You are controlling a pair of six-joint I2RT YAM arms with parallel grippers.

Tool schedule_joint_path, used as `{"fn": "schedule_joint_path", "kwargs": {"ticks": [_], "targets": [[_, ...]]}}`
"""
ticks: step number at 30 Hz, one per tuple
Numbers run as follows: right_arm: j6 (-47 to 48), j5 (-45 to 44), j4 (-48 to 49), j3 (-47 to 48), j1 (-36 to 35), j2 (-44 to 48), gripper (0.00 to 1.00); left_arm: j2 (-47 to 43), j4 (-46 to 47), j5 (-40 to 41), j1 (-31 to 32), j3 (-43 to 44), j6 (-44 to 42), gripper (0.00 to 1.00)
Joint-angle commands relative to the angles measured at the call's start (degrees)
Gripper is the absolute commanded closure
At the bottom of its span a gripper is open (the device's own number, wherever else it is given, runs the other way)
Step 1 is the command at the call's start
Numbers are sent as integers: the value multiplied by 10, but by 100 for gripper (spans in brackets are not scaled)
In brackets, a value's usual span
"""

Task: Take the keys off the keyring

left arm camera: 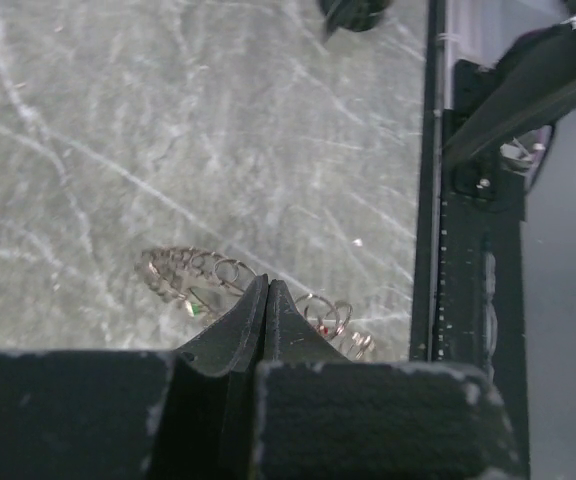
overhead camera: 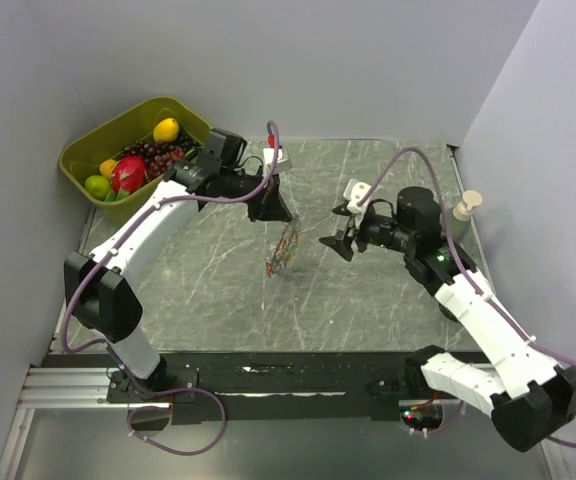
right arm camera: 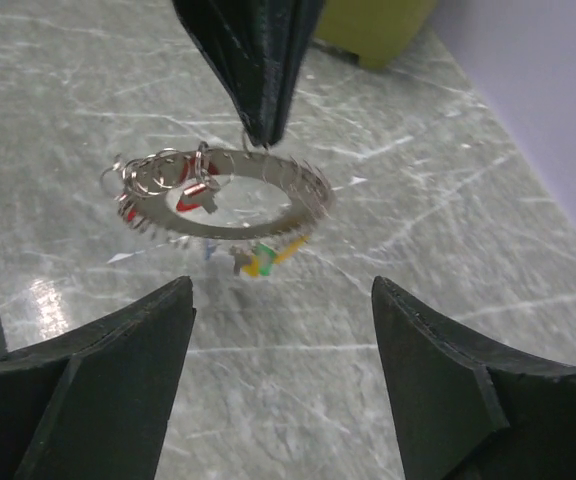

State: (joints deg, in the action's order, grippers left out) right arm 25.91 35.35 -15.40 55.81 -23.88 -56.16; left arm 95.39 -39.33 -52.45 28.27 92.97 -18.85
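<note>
while the left pincer (left arm camera: 266,296) pinches the keyring (right arm camera: 230,193) aloft, the right pincer (right arm camera: 283,300) gapes nearby, fruit bin (overhead camera: 72,172) behind.

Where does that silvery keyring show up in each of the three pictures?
Top external: keyring hangs mid-table, below the left gripper.
Left wrist: keyring low centre, beyond the shut gripper's tips.
Right wrist: keyring upper centre, dangling from that gripper.
Shared landmark: the left gripper pinching it.

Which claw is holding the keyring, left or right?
The left claw: it is shut on the keyring, which hangs from its tips. The right claw is open and apart from it.
</note>
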Motion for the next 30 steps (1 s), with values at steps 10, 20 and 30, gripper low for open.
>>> {"fn": "schedule_joint_path", "kwargs": {"ticks": [10, 20, 30], "targets": [[-46, -63, 121, -50, -56, -42, 29, -36, 75, -89, 10, -35, 55, 99], [-87, -51, 169, -76, -64, -65, 28, -35, 129, -115, 11, -39, 116, 99], [-121, -12, 193, -83, -65, -76, 26, -41, 142, -134, 13, -52, 123, 99]]}}
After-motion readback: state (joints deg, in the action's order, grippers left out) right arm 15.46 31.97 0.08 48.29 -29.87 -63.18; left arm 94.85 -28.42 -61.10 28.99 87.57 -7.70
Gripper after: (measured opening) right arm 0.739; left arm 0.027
